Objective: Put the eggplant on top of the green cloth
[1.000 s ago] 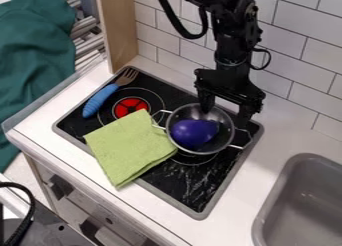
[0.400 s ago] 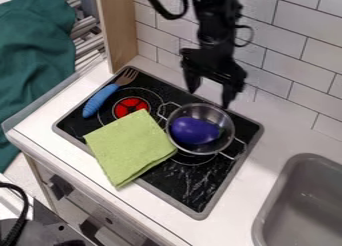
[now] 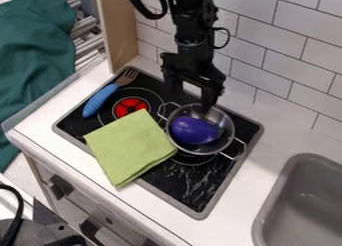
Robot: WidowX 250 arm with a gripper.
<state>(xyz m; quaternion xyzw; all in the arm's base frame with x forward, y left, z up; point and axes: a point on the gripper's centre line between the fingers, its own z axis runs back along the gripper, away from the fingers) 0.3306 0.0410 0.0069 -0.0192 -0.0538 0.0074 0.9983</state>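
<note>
The black gripper [image 3: 192,99] hangs open over the back rim of the metal pot, one finger left of the rim and the other over the pot's back part. Inside the pot [image 3: 226,146] lies the purple eggplant [image 3: 194,130], with nothing gripping it. The folded green cloth [image 3: 129,147] lies left of the pot, across the front edge of the stove and onto the counter, its right side close to the pot.
A fork with a blue handle [image 3: 100,100] lies at the stove's back left, beside a red burner mark [image 3: 129,107]. The grey sink [image 3: 300,205] is at the lower right. A tiled wall [image 3: 287,65] rises behind the stove.
The gripper has moved left, first rising off the pot and then coming lower again. The pot has turned slightly, its handles shifting; the eggplant is still in it.
</note>
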